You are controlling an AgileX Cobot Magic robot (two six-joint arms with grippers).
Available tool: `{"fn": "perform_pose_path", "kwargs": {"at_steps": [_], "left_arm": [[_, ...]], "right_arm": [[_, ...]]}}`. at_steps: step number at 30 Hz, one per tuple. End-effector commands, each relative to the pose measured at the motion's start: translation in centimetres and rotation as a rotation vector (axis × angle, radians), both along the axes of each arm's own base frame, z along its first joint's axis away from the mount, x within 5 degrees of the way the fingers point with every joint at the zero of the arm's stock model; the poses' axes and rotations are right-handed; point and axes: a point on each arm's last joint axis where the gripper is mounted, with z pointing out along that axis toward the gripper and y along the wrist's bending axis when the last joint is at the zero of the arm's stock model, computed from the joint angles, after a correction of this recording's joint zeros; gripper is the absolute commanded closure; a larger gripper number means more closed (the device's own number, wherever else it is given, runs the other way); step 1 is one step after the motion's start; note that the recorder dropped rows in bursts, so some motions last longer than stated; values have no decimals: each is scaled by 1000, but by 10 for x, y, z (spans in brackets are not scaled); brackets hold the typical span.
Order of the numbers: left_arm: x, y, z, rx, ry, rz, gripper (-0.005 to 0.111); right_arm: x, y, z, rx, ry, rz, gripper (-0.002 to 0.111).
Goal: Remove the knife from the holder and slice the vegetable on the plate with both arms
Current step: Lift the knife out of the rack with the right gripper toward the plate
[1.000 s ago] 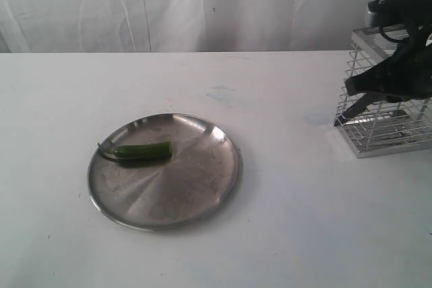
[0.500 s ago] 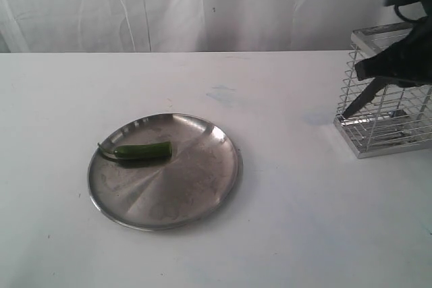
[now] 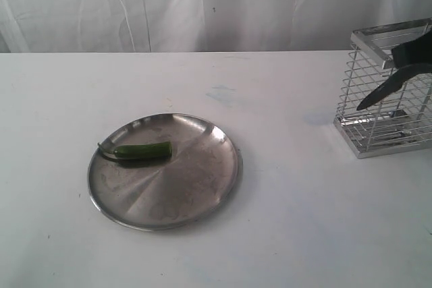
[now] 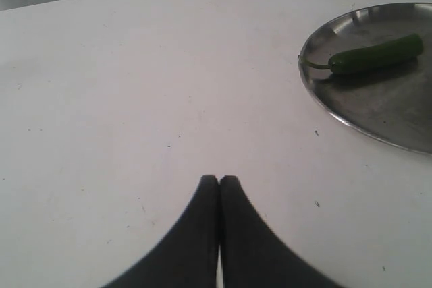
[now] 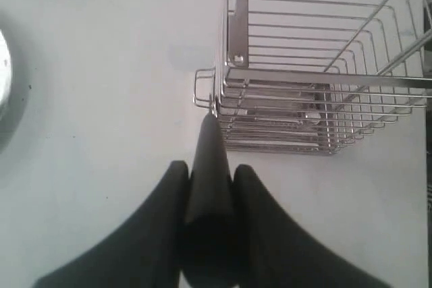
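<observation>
My right gripper [image 5: 210,170] is clamped on the knife [image 5: 208,166], its two dark fingers [image 5: 162,214] pressing the blade's sides in the right wrist view, with the blade running forward between them and its point ending just at the near corner of the holder [image 5: 324,65]. In the exterior view the knife [image 3: 386,89] hangs at the right edge in front of the holder [image 3: 385,133], clear above the table [image 3: 283,220]; its long axis is slanted, the tip pointing down and toward the left, the thicker end rising to the right where my gripper [image 3: 413,55] is mostly cut off by the frame edge. The holder stands upright on the table, well apart from the plate [image 3: 202,193]. My left gripper [image 4: 219,181] is pinched closed on nothing, the fingertips [image 4: 206,190] meeting over bare table [image 4: 135,99], away from the plate [image 4: 378,112]. The vegetable [image 3: 142,150] lies on the plate's left part, near the rim, its long axis about level across the exterior view: stem end pointing left, with the thin stem curling toward the rim, and the blunt end pointing right toward the plate's middle. In the left wrist view the vegetable [image 4: 374,55] lies flat on the plate, with its stem touching the rim nearest my gripper.
</observation>
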Motion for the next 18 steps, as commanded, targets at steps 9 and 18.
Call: {"fn": "perform_pose_path", "kwargs": {"at_steps": [9,18], "left_arm": [[0,-1,0,-14,-8,-4,107],[0,-1,0,-14,-8,-4,107]], "right_arm": [[-71,9,53,239,-193,56,108],[-72,40,6,549,-109,271,108]]}}
